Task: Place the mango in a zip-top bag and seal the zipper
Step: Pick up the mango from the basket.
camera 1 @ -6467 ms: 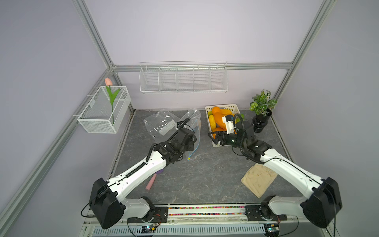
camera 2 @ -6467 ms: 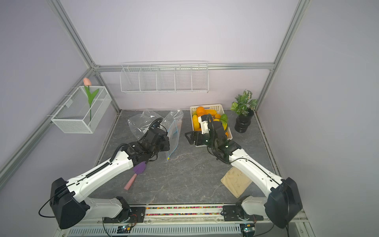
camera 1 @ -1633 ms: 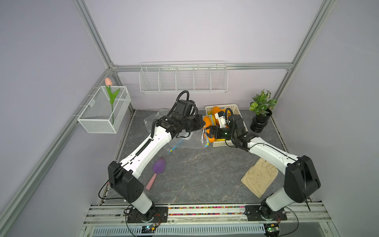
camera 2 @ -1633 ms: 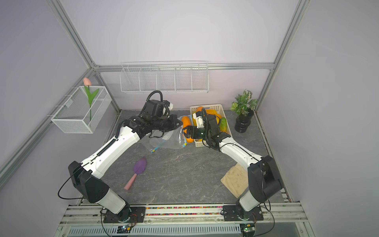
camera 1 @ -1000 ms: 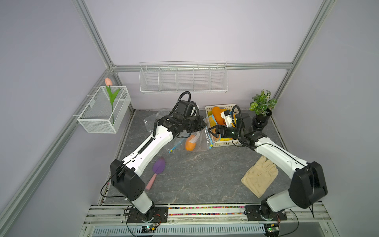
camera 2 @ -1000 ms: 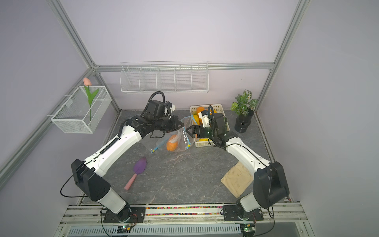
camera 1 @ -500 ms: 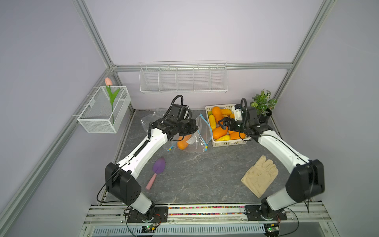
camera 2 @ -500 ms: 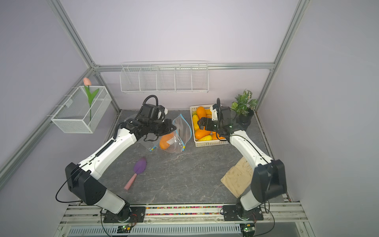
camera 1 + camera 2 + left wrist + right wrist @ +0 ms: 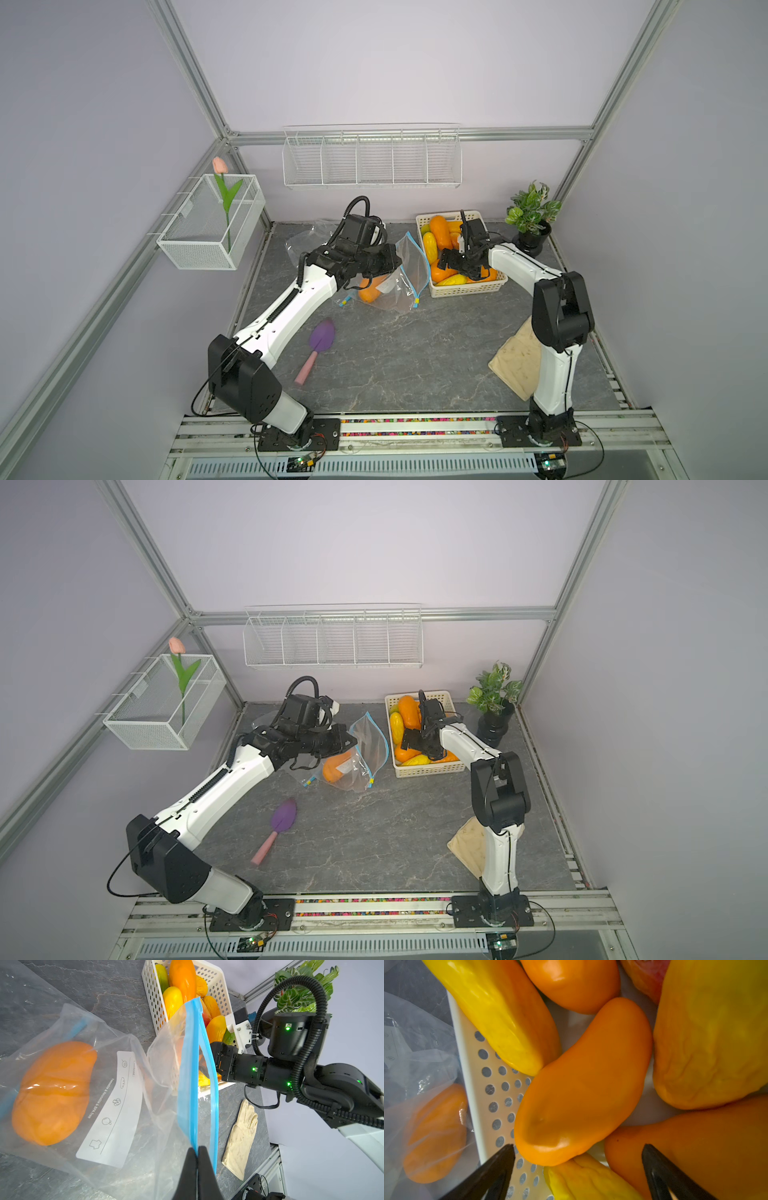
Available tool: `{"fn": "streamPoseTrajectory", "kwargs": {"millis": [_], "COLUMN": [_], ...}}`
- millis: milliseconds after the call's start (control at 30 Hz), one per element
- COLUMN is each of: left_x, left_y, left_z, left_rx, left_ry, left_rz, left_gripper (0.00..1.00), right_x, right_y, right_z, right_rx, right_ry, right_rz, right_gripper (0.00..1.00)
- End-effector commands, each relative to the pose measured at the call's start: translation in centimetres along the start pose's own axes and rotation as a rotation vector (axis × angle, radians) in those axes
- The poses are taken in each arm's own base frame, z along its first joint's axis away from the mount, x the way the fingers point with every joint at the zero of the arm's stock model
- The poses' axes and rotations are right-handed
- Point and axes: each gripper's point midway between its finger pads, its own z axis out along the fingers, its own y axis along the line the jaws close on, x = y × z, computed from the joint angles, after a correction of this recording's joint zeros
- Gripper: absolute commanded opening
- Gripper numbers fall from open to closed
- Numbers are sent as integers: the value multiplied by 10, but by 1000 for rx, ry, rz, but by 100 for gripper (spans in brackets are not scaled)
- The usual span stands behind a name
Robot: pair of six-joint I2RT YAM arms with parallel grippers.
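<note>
The left tool point(image 9: 197, 1152) is pressed together on one lip of the blue zipper strip point(image 9: 188, 1076) of a clear plastic zip-top bag point(image 9: 128, 1126). It holds that edge lifted above the dark grey, stone-patterned counter point(image 9: 395, 357). The strip's other lip stands apart from the pinched one, so the bag's mouth gapes. In both top views the raised mouth points toward the white perforated plastic basket point(image 9: 469, 289), which stands just beside the bag point(image 9: 359, 766).

A plump orange mango point(image 9: 54, 1093) lies inside the bag at its lower end, resting on the counter next to the bag's white printed label point(image 9: 108, 1109). It shows through the plastic in both top views point(image 9: 371, 289) point(image 9: 334, 767).

The right tool point(image 9: 578, 1147) hangs over the basket with its black fingertips point(image 9: 506, 1153) spread wide, pinching nothing. A smooth orange basket mango point(image 9: 583, 1084) lies directly under the gap, among other yellow and orange fruit. Whether the tips touch the fruit I cannot tell.

Elsewhere on the counter, a purple trowel with a pink handle point(image 9: 322, 338) lies near the left arm. A beige fabric glove point(image 9: 241, 1136) lies partly behind the right arm in both top views. A small green potted plant point(image 9: 530, 210) stands in the far corner beyond the basket.
</note>
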Motion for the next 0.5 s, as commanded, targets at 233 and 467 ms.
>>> {"fn": "streamPoseTrajectory", "kwargs": {"millis": [233, 467], "left_x": [0, 1], "left_y": [1, 0], "left_z": [9, 10], "left_rx": [19, 28], "left_ry": [12, 18], "left_rz": [15, 15], "left_gripper": [0, 0], "right_x": [-3, -14], "right_y": [8, 16], "right_z": [43, 43], "right_rx": [-89, -157], "right_ry": [17, -49], "right_rz": [115, 119], "right_gripper": [99, 90]}}
